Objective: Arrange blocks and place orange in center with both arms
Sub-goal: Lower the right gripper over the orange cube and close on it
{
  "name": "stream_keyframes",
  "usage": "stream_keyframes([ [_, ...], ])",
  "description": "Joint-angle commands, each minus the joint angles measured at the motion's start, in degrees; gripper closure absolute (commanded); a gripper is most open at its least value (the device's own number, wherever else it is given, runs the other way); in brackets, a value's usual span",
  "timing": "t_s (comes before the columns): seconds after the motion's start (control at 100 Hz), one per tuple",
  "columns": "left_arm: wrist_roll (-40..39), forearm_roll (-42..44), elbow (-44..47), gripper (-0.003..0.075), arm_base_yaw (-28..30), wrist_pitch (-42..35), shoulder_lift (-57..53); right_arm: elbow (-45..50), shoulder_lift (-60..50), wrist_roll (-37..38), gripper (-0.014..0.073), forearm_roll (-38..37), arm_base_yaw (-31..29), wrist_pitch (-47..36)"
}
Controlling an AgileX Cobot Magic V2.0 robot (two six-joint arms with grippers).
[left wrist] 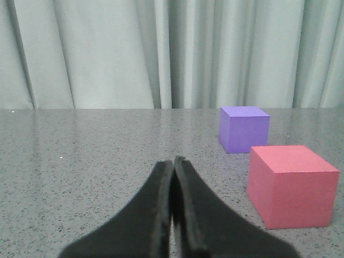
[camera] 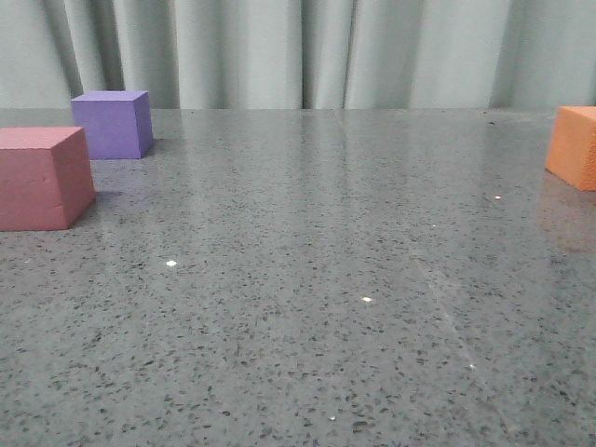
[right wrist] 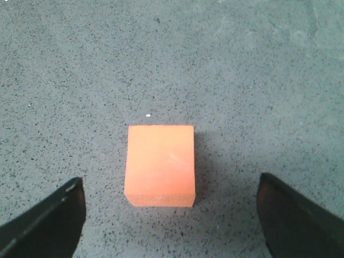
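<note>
Your orange cube (camera: 575, 145) sits at the bench's (camera: 307, 279) right edge, beneath your right gripper (right wrist: 171, 215), whose fingers are spread wide and touch nothing. At the left edge, the pink cube (camera: 39, 177) stands near the purple cube (camera: 113, 123). Your left gripper (left wrist: 173, 166) is pinched closed, empty. Curtains (camera: 298, 51) hang behind.

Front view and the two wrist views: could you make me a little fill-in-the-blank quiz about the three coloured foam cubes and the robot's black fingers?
1. The purple foam cube stands behind the dusty ____ foam cube.
2. The left gripper has its fingers ____.
3. Between the right gripper's open fingers lies the ____ foam cube.
4. All cubes rest on the grey speckled ____.

Missing words: pink; shut; orange; tabletop
</note>
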Motion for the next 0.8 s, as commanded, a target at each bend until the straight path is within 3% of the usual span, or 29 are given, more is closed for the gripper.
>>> stream_keyframes([
  [0.0,0.0,-0.5,3.0,0.0739,0.1,-4.4,-1.9,-4.5,1.6,-1.6,-0.0045,-0.2,-0.1,-1.8],
  [0.28,0.0,-0.5,3.0,0.0739,0.1,-4.4,-1.9,-9.4,10.8,-1.6,-0.0045,-0.2,-0.1,-0.6],
  [0.79,0.0,-0.5,3.0,0.0739,0.1,-4.4,-1.9,-9.8,19.3,-1.6,-0.0045,1.2,-0.1,-0.5],
])
